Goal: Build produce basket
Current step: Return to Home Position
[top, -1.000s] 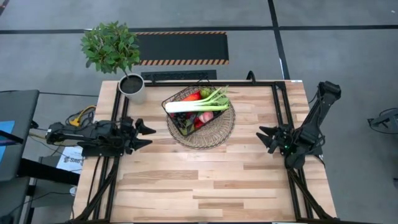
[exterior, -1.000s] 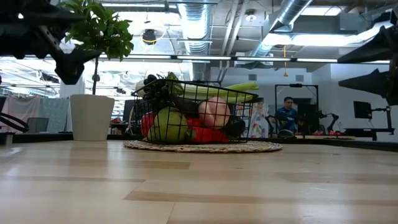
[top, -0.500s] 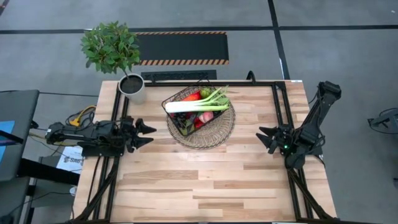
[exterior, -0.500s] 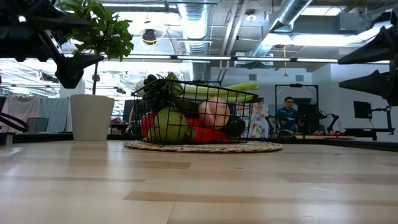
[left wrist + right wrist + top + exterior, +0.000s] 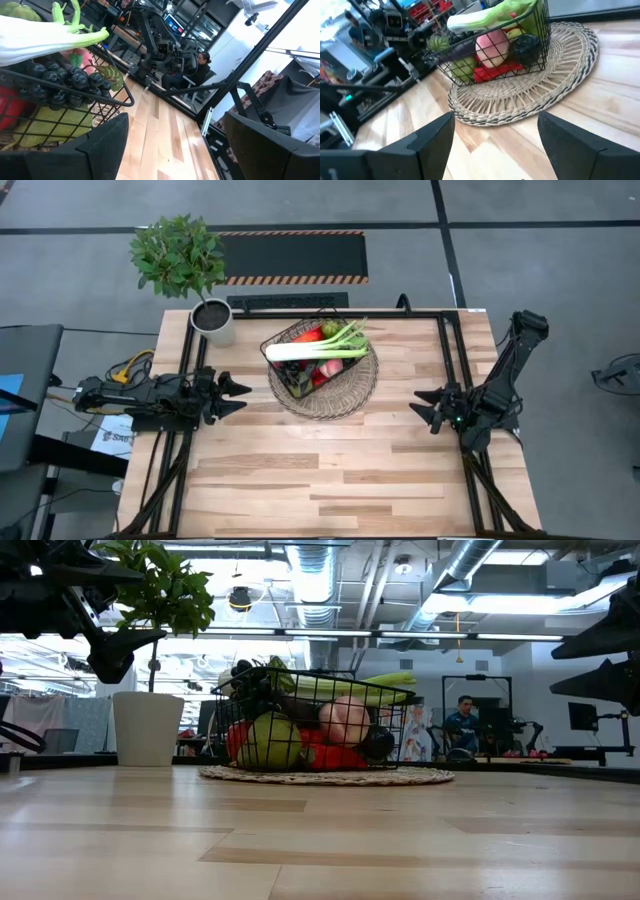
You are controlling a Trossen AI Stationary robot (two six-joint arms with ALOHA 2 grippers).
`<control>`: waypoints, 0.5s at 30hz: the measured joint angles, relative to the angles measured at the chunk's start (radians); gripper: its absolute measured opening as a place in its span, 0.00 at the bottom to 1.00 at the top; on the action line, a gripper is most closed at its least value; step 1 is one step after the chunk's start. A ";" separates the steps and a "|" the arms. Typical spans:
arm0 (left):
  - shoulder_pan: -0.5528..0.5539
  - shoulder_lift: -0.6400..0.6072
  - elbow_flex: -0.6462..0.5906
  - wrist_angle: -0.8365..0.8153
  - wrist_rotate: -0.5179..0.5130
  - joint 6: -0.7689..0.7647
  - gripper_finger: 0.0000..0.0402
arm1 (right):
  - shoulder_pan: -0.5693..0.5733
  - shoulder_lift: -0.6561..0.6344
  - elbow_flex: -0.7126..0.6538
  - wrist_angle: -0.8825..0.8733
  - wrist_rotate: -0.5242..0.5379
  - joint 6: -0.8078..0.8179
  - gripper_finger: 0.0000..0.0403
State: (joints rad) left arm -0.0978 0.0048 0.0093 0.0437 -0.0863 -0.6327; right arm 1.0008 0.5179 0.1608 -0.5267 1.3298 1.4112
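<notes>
1. Shifted a little since 0.5 s ago: the right gripper (image 5: 416, 404), w/ less of it being shown at the edge of the low view. The left gripper (image 5: 241, 398) is being carried almost where it was. The basket (image 5: 398, 720) & the produce are being left unmoved.
2. On a round wicker tray (image 5: 345, 402) the basket is being borne, at approx. 12 o'clock from the centre of the table (image 5: 330, 470) in the high view.
3. Inside the basket the produce is being held. A leek (image 5: 310, 350) is being carried across the top. Dark grapes (image 5: 50, 82), a peach (image 5: 343, 720), a green fruit (image 5: 268, 743) & red pieces (image 5: 335, 757) are being kept under it.
4. At approx. 8 o'clock from the basket the left gripper is being held above the table, well apart from it. Its jaws are being kept wide, w/ nothing between them.
5. At approx. 4 o'clock from the basket the right gripper is being held, also well apart. Its jaws are being kept wide & empty.
6. At approx. 10 o'clock from the basket a potted plant (image 5: 180, 255) is being kept by the table corner.
7. Beyond the table, a seated person (image 5: 462, 725) is being shown in the room in the low view.
</notes>
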 joint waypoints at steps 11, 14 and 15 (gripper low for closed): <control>0.000 0.000 -0.001 0.000 0.001 0.000 0.77 | 0.000 0.000 0.000 0.000 -0.048 -0.202 0.76; 0.000 0.000 -0.001 0.000 0.001 0.000 0.77 | 0.000 0.000 0.000 -0.001 -0.048 -0.234 0.76; 0.000 0.000 -0.001 0.000 0.001 0.000 0.77 | 0.000 0.000 0.000 -0.001 -0.048 -0.234 0.76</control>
State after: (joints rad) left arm -0.0978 0.0048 0.0082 0.0436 -0.0856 -0.6327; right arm 1.0008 0.5179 0.1612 -0.5274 1.2816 1.1770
